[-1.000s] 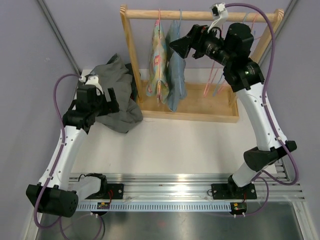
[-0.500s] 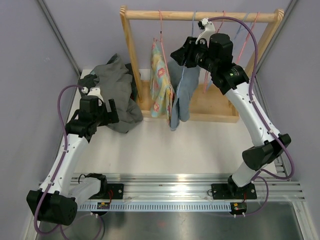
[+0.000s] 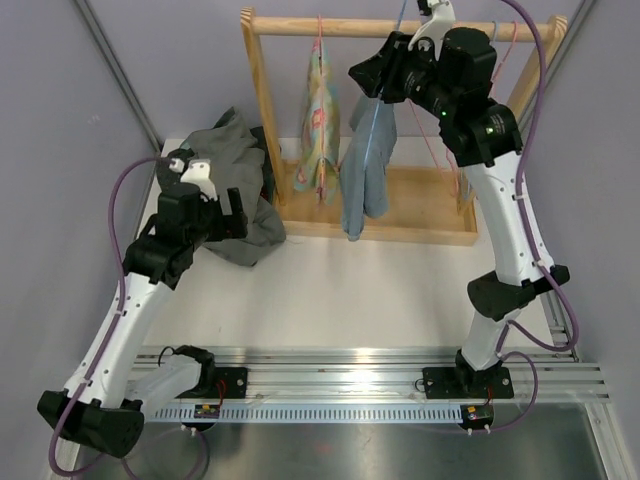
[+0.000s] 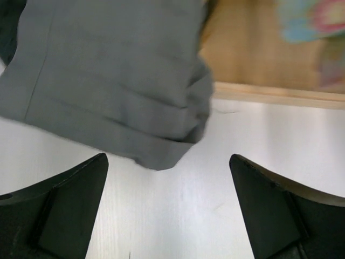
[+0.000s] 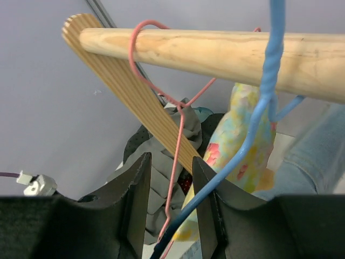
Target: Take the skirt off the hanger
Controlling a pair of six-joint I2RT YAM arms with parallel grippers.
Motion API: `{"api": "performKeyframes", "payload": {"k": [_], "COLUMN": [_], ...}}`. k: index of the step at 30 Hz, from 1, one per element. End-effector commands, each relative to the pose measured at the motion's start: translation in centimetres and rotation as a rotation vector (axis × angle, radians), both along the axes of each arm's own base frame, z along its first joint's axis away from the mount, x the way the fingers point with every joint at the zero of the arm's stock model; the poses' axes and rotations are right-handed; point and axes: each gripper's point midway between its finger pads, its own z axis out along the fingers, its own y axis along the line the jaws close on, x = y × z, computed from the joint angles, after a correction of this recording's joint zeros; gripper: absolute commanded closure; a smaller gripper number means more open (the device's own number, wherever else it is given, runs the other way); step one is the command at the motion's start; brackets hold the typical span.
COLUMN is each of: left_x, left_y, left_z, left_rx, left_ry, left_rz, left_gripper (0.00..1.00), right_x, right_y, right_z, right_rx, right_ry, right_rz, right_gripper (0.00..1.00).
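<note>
A blue denim skirt [image 3: 365,165] hangs from a blue wire hanger [image 3: 401,14] at the wooden rail [image 3: 300,28] of the rack. My right gripper [image 3: 365,80] is up by the rail, shut on the blue hanger [image 5: 274,54]. In the right wrist view the wire runs down between the narrowed fingers of the right gripper [image 5: 170,159]. The skirt [image 5: 318,151] shows at the right edge there. My left gripper [image 3: 228,205] hovers well above the table, open, with nothing in the left gripper [image 4: 167,162].
A floral garment [image 3: 318,120] hangs on a pink hanger [image 5: 175,162] just left of the skirt. More pink hangers hang at the rail's right end. A grey garment pile [image 3: 235,170] lies left of the rack, in front of the left fingers [image 4: 108,81].
The right gripper went from open to shut on the blue hanger. It rose toward the rail, and the skirt swung up and right with it. The left arm shifted slightly, still open.
</note>
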Motion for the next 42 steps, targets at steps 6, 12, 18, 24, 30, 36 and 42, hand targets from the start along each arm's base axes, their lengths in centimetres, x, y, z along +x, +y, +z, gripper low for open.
{"api": "performKeyframes", "payload": {"k": [6, 12, 18, 24, 30, 36, 42], "left_x": [-4.6, -10.2, -12.5, -12.2, -9.0, -9.4, -10.7], "left_y": [-14.5, -23.0, -28.1, -31.8, -32.9, -31.3, -29.5], "left_z": [18.2, 20.9, 20.0, 20.1, 19.0, 18.5, 17.2], "left_rx": [-0.229, -0.437, -0.513, -0.538, -0.456, -0.446, -0.44], "left_ry": [-0.443, -0.542, -0.54, -0.553, -0.527, -0.529, -0.499], "left_rz": [-0.553, -0.902, -1.053, -1.086, -0.952, -0.919, -0.923], "left_gripper": [0.01, 0.01, 0.01, 0.01, 0.52, 0.63, 0.92], "right_x": [-6.7, -8.3, -9.3, -10.5, -12.0, -12.0, -11.5], "right_y": [-2.4, -3.3, -3.5, -4.2, -5.2, -5.7, -5.9], "right_z": [7.4, 7.1, 7.3, 7.9, 8.8, 8.8, 8.7], "right_rx": [0.106, 0.13, 0.139, 0.158, 0.17, 0.137, 0.126], "right_ry": [-0.187, -0.181, -0.174, -0.178, -0.2, -0.206, -0.209], "right_rz": [0.036, 0.031, 0.041, 0.039, 0.026, 0.001, -0.019], "right_gripper": [1.0, 1.0, 1.0, 1.0, 1.0, 1.0, 1.0]}}
